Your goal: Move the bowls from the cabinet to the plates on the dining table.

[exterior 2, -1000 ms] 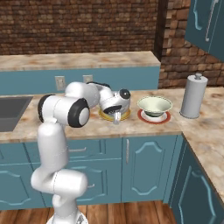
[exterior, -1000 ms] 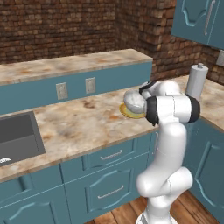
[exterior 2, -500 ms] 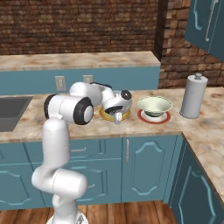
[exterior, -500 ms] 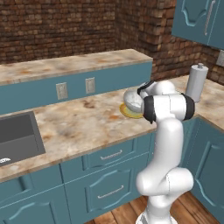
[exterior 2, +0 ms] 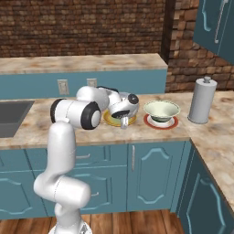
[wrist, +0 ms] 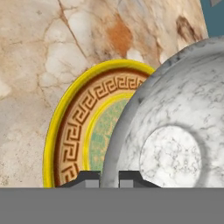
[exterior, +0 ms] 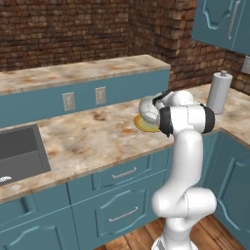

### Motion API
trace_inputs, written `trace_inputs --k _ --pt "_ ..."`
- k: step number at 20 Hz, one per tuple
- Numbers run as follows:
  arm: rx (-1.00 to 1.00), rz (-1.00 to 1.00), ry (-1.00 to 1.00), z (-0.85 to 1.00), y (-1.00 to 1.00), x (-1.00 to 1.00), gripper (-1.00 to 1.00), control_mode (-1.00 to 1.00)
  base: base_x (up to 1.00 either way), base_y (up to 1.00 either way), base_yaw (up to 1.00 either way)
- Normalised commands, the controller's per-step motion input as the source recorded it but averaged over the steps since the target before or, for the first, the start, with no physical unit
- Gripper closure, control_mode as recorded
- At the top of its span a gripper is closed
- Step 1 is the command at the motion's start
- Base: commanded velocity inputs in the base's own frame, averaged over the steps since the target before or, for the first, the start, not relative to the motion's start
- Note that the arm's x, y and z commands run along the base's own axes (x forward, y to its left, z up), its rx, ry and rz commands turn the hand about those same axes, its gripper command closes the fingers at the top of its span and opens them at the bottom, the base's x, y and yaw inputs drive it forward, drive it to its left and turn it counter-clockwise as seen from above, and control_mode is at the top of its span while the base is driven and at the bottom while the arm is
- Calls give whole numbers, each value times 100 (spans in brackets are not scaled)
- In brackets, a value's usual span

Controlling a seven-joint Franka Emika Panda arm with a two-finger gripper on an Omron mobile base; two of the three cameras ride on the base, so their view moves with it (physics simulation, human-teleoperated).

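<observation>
My gripper is shut on the near rim of the grey-white marbled bowl, one fingertip on each side of the wall. The bowl hangs tilted over the yellow-rimmed plate with the pale green centre, hiding its right half. From the right base, the marbled bowl and gripper sit over that plate on the dining table. The pale yellow-green bowl stands on the red-rimmed plate just to the right. From the left base, the marbled bowl covers the plate. I cannot tell whether bowl and plate touch.
A white paper towel roll stands right of the plates, near the brick corner. The teal cabinet hangs above it. A dark sink is sunk into the counter at the left. A raised ledge with wall sockets runs behind.
The arm's elbow has shifted slightly. The marbled bowl stays in my grip over the yellow-rimmed plate, almost where it was.
</observation>
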Motion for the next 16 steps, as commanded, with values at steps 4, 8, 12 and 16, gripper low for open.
trace_inputs --k 4,8,12,16 --pt "0 0 0 3 -1 0 100 -100 0 0 0" --pt "0 0 0 9 -3 -3 100 -100 0 0 0" --pt "0 0 0 10 -1 -5 100 -100 0 0 0" --pt "0 0 0 5 0 -7 100 -100 0 0 0"
